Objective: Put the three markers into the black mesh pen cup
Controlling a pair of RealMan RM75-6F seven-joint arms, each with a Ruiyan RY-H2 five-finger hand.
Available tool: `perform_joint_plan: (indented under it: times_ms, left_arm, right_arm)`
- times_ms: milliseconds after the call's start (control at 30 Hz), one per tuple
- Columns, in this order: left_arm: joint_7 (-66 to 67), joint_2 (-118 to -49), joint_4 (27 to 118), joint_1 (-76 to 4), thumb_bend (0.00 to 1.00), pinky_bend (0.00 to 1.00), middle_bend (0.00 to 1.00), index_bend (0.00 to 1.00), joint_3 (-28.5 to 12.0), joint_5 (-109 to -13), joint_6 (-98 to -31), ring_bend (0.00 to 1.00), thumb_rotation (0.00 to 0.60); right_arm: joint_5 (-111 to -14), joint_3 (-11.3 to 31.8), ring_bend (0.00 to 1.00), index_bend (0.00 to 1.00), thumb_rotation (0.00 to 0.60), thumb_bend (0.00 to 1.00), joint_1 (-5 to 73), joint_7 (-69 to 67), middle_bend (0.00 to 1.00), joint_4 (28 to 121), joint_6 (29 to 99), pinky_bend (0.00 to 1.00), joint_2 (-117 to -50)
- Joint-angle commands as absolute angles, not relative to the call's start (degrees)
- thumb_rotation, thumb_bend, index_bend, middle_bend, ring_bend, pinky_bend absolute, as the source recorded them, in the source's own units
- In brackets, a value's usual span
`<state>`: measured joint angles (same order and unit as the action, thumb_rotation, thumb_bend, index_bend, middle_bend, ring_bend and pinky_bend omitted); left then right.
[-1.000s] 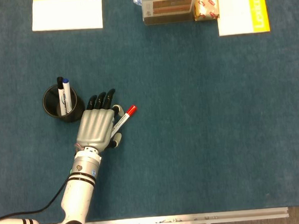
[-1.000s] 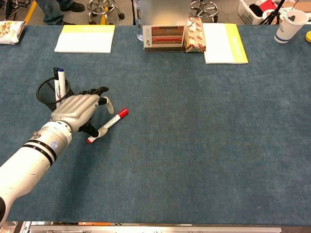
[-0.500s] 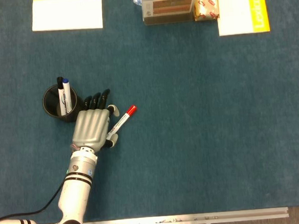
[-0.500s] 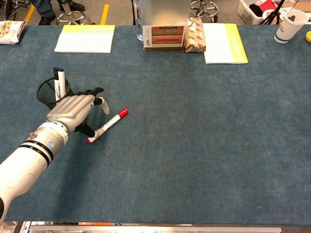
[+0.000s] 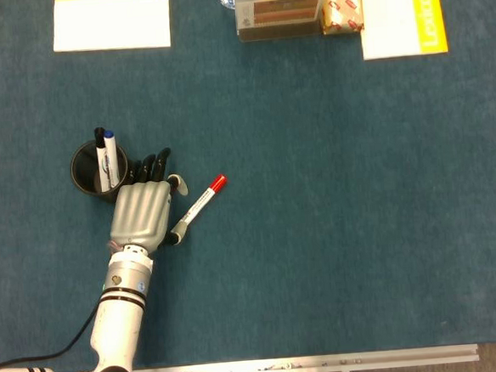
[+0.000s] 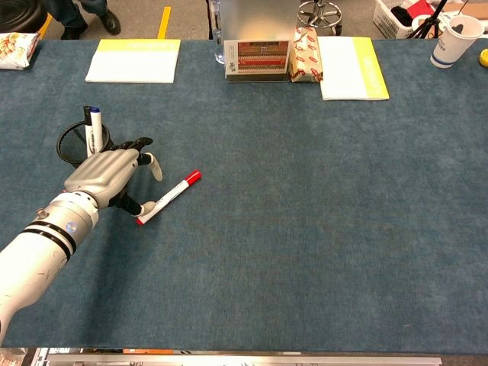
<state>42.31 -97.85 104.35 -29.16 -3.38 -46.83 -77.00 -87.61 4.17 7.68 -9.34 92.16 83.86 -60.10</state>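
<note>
A red-capped marker [image 5: 198, 207] [image 6: 168, 197] lies flat on the blue table, slanting up to the right. My left hand [image 5: 141, 212] [image 6: 103, 173] lies palm down just left of it, fingers spread and holding nothing; a fingertip is close to the marker's tail end. The black mesh pen cup [image 5: 86, 171] [image 6: 72, 143] stands right beyond the fingertips, to the upper left. Two markers stand in it, one blue-capped [image 5: 108, 149] [image 6: 94, 127] and one black-capped [image 5: 100, 138]. My right hand appears in neither view.
Along the far edge lie a yellow-topped white pad [image 5: 111, 19] [image 6: 135, 59], a box [image 5: 278, 12] [image 6: 258, 56], a snack packet [image 6: 305, 54] and a yellow-edged book [image 5: 401, 12] [image 6: 350, 67]. A paper cup [image 6: 454, 40] stands far right.
My left hand has slid left and slightly back, away from the red marker and closer to the cup. The marker has stayed where it lay.
</note>
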Motion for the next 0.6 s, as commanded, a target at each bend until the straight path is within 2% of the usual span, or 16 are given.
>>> perform_joint_plan:
  times_ms: [33, 600]
  left_arm:
    - [42.0, -97.9, 104.1, -29.0, 0.26, 0.07, 0.0, 0.37, -3.3, -46.7, -76.8, 0.0, 0.6]
    - [40.7, -99.3, 102.9, -28.7, 0.26, 0.07, 0.0, 0.37, -3.6, -46.8, -74.8, 0.0, 0.6]
  right_arm:
    - [-87.7, 4.5, 0.11, 0.13, 0.6, 0.0, 7.3, -9.6, 0.19, 92.6, 84.8, 0.39, -59.6]
    - [-87.5, 5.1, 0.11, 0.13, 0.6, 0.0, 6.6, -10.0, 0.19, 93.2, 86.1, 0.39, -58.7]
